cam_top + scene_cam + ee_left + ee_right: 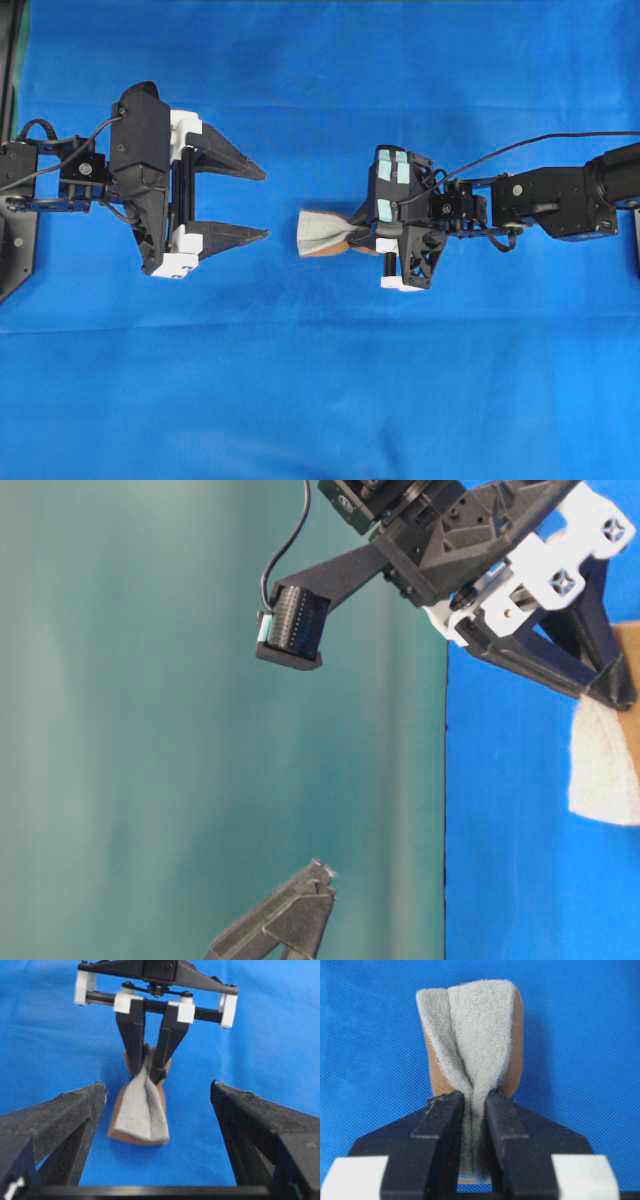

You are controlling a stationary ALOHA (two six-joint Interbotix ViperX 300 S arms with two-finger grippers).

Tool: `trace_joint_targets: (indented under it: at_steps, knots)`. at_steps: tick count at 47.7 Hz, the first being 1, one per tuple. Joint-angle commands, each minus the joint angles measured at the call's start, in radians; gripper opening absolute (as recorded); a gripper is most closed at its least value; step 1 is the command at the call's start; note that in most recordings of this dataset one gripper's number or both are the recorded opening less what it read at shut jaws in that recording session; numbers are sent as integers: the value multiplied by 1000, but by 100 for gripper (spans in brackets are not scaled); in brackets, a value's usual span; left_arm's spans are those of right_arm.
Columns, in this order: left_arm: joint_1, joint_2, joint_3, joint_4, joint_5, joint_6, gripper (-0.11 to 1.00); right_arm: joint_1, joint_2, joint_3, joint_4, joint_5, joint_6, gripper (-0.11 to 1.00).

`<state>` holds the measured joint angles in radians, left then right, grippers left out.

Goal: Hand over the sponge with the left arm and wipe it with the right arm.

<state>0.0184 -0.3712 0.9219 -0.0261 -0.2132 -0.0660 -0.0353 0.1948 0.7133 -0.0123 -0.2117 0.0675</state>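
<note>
- Right pincer (352,238) is clamping one end of the sponge (322,236), its two black fingers (440,1125) squeezing the grey scouring face into a deep crease.
- Sponge is flaring out beyond those fingers, wider at its free end, with the orange-brown foam layer showing along its edges and underneath.
- Seen from the left wrist, the sponge's free end is dipping toward the blue table (320,400); whether it is touching the cloth cannot be told.
- Right arm (560,195), with pale teal patches on its housing, is reaching in from the right of the sponge.
- Left pincer (262,205) is standing wide apart and gripping nothing, its tips pointing toward the sponge.
- A strip of bare blue cloth is lying between the left pincer's tips and the sponge's free end, so they are apart.
- Left arm (140,140), plain black, is lying to the left of the sponge, facing the right arm across it.
- From the left wrist view, the sponge is sitting between the two spread left fingers (65,1115), farther out than their tips.
</note>
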Motion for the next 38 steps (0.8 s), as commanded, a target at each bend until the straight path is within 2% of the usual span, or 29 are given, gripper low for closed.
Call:
trace_joint_targets:
  at_steps: [1,7,25,32,38]
  knots:
    - [-2,-15,-9,2,-9,2,82,3,-12,-17,3,-9,-2,19]
    - [-2,-15,-8,2,-11,2,82,-25,-12,-17,3,-9,-5,19]
    - [-2,-11,-8,2,-11,2,82,-244,-12,-9,-18,-8,-23,19]
    - [-2,-9,-9,2,-11,0,82,-262,-14,-8,-23,-8,-23,19]
    - [0,-9,-9,2,-11,2,82,-238,-12,-6,-23,-8,-20,19]
